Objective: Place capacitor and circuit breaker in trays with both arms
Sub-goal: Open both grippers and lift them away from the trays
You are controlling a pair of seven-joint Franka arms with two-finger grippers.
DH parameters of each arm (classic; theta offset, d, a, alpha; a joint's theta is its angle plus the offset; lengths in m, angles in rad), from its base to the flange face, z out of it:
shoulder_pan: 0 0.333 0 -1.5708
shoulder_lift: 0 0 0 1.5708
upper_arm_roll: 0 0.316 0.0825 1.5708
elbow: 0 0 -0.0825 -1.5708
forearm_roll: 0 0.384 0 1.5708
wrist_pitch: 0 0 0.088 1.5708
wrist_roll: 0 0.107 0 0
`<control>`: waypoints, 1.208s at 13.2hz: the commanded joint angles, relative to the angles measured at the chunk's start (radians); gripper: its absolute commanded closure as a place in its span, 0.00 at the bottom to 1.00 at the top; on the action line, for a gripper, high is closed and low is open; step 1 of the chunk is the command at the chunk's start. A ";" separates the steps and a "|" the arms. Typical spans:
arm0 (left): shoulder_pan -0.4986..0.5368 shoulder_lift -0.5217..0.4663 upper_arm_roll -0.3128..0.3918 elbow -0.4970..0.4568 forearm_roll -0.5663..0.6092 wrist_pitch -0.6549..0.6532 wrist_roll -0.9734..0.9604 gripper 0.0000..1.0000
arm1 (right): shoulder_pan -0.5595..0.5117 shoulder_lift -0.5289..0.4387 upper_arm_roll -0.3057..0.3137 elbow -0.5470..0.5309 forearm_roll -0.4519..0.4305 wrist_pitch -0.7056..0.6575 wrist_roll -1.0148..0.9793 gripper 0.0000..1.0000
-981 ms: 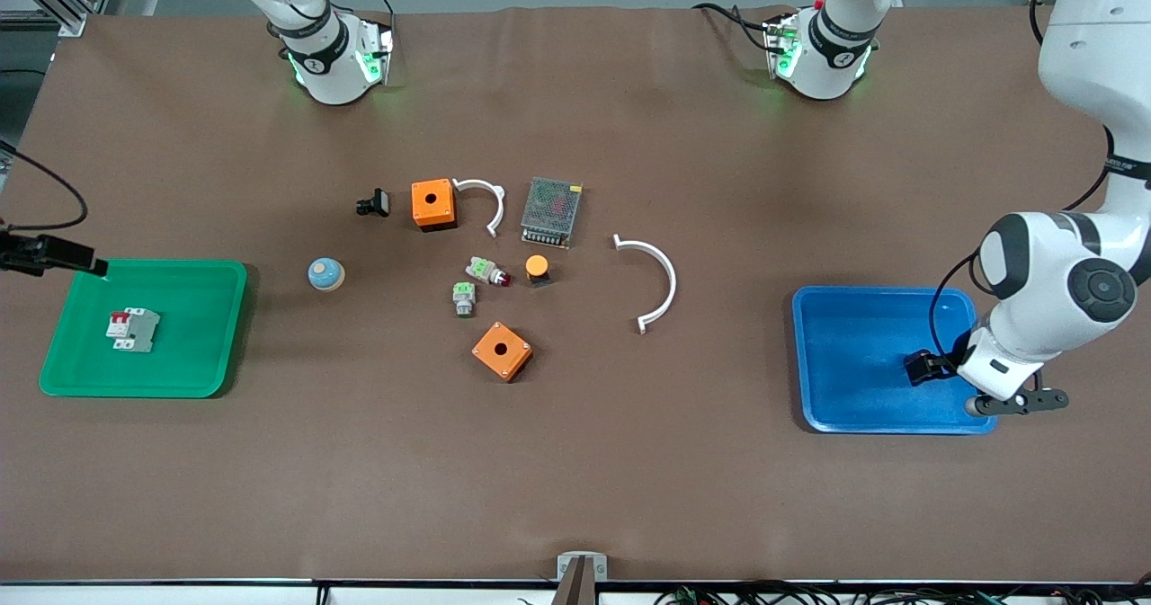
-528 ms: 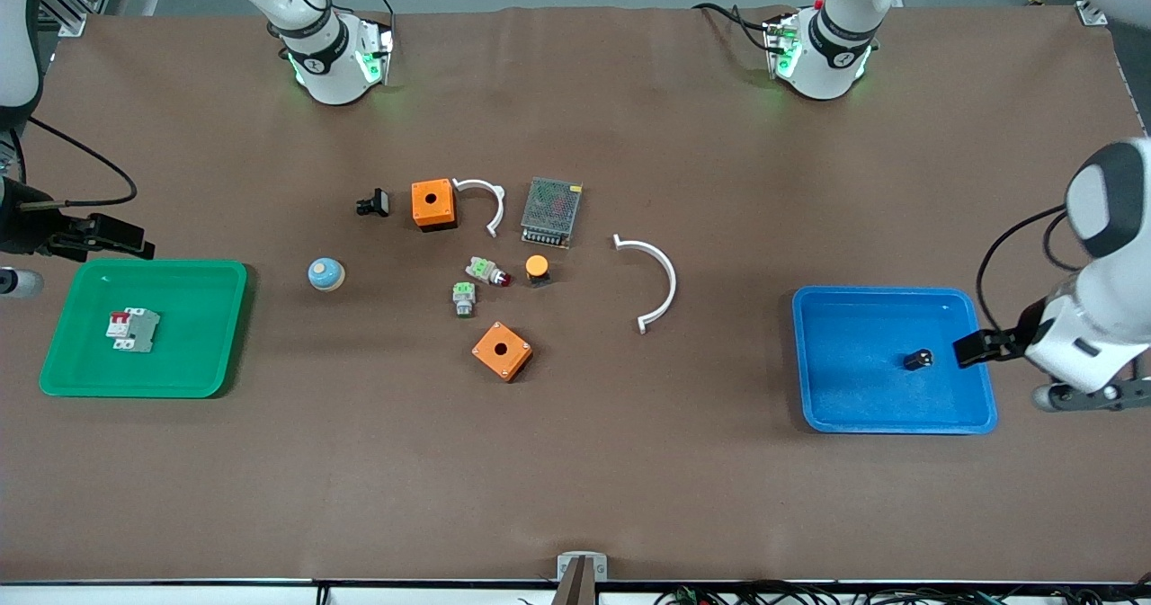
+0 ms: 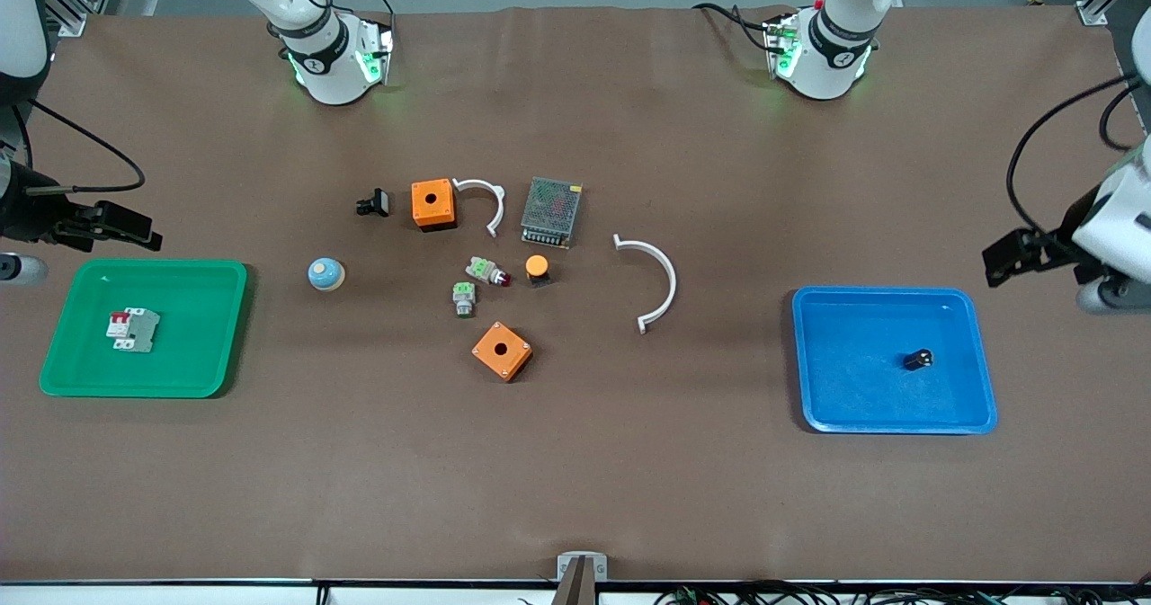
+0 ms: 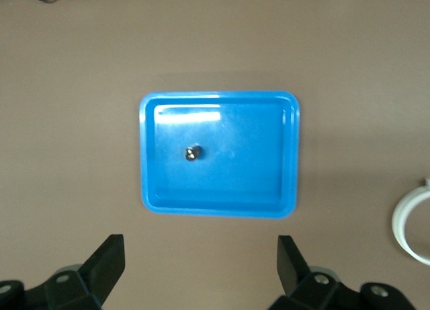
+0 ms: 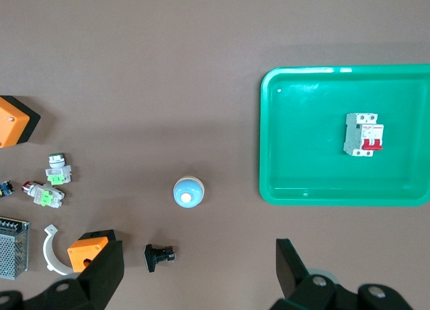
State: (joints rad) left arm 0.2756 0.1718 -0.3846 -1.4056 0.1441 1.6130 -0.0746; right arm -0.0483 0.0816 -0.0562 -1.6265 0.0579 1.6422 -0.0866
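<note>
The capacitor [image 3: 917,359], a tiny black cylinder, lies in the blue tray [image 3: 814,362]; it also shows in the left wrist view [image 4: 193,152]. The circuit breaker [image 3: 133,329], white-grey with red toggles, lies in the green tray [image 3: 211,335]; it also shows in the right wrist view [image 5: 363,134]. My left gripper [image 3: 1007,259] hangs open and empty over the table beside the blue tray [image 4: 218,206]; it also shows in its wrist view [image 4: 200,269]. My right gripper [image 3: 126,226] hangs open and empty over the table beside the green tray [image 5: 269,189]; it also shows in its wrist view [image 5: 199,273].
Mid-table lie two orange boxes [image 3: 433,204] [image 3: 502,351], a mesh power supply [image 3: 551,211], two white curved pieces [image 3: 652,281] [image 3: 486,200], a blue knob [image 3: 325,274], an orange-capped button [image 3: 537,269], two green-topped parts [image 3: 486,271] [image 3: 463,298] and a black clip-shaped part [image 3: 373,202].
My left gripper has let go of the capacitor in the blue tray, then risen and drawn off the tray toward the arm bases. My right gripper shifted slightly beside the green tray.
</note>
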 commanded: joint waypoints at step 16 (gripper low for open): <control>-0.265 -0.247 0.290 -0.213 -0.120 -0.062 0.030 0.00 | 0.024 -0.013 0.001 0.154 -0.079 -0.062 0.007 0.00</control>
State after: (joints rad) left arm 0.0106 -0.0522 -0.0989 -1.5964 0.0072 1.5409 -0.0575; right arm -0.0335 0.0806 -0.0546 -1.4771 -0.0044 1.5941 -0.0869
